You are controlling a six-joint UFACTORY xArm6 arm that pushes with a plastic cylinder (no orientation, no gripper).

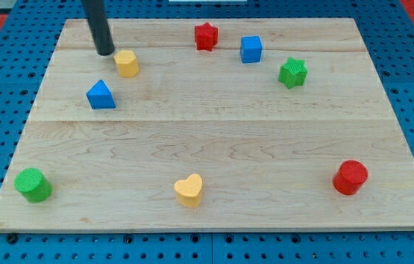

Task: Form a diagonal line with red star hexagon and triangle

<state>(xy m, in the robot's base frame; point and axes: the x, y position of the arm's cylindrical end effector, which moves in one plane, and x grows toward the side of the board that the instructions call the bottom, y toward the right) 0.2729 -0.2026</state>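
The red star (pixel 205 36) sits near the board's top edge, a little right of centre. The yellow hexagon (pixel 126 63) lies at the upper left. The blue triangle (pixel 100 95) lies below and left of the hexagon. My tip (pixel 105 52) stands just left of the yellow hexagon and slightly above it, close to it, with a small gap. It is above the blue triangle and far left of the red star.
A blue cube (pixel 251 49) and a green star (pixel 292 72) lie at the upper right. A red cylinder (pixel 350 177) is at the lower right, a yellow heart (pixel 189 190) at bottom centre, a green cylinder (pixel 32 184) at the lower left. The wooden board (pixel 214 139) lies on a blue pegboard.
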